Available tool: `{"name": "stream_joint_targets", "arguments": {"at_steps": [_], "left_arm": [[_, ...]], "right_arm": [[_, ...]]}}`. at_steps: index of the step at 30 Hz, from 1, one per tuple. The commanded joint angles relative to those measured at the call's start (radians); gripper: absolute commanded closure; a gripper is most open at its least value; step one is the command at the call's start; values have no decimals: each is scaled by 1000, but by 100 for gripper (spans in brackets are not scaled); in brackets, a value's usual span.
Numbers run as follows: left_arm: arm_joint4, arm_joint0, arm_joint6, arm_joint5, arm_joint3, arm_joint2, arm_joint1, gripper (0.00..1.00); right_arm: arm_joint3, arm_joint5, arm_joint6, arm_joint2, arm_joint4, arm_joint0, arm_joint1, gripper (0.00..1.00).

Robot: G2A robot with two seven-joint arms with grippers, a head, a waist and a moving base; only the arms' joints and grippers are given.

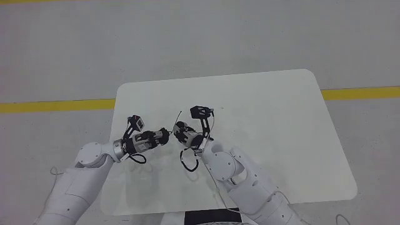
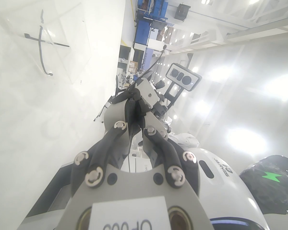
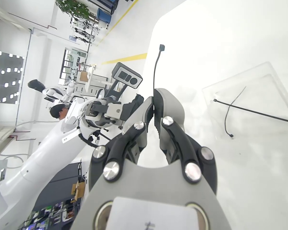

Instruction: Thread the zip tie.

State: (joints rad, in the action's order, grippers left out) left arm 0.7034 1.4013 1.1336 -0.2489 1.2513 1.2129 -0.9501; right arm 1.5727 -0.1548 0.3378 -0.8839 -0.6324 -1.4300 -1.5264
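The right gripper [image 3: 154, 111] has its jaws pressed fully together on a black zip tie [image 3: 155, 72], pinching the strap partway along, so that the free length rises straight out from between the pads and ends in the small square head [image 3: 162, 47]. Just beside it, the left gripper [image 2: 134, 106] has its fingers drawn close with no clear gap between them. Its tips meet the right gripper's at almost the same spot, and whether they pinch the strap's other end cannot be told, since the tips are dark and crowded there. The held tie is up in the air, well apart from the clear tray [image 3: 273, 72] that lies on the white table [image 3: 230, 37], and nothing of it touches the tray. Inside the tray lie two spare zip ties, a straight one [image 3: 254, 112] and a curved one [image 3: 226, 120] crossing it, neither near a gripper. As for progress, I judge the picking up done: one tie is out of the tray and both grippers are gathered at it. The threading itself looks undone, because the head stands open and alone at the strap's far end with no tail passed through it and no loop formed. What is left, by my reading, is to bend the strap round, bring the pointed tail to the head's slot, and push it through.
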Motion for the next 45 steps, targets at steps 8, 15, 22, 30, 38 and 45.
{"name": "stream_joint_targets", "arguments": {"at_steps": [8, 15, 22, 30, 38, 45], "left_arm": [[0, 0, 0, 0, 0, 0, 0, 100], [0, 0, 0, 0, 0, 0, 0, 100], [0, 0, 0, 0, 0, 0, 0, 100], [0, 0, 0, 0, 0, 0, 0, 100], [0, 0, 0, 0, 0, 0, 0, 100], [0, 0, 0, 0, 0, 0, 0, 100]], "right_arm": [[-12, -3, 35, 15, -22, 12, 4, 100], [-10, 25, 8, 10, 37, 8, 3, 100], [-19, 10, 40, 25, 8, 15, 7, 100], [-16, -3, 48, 32, -13, 17, 11, 100], [0, 16, 43, 25, -6, 6, 17, 100], [9, 28, 44, 23, -12, 4, 22, 71]]}}
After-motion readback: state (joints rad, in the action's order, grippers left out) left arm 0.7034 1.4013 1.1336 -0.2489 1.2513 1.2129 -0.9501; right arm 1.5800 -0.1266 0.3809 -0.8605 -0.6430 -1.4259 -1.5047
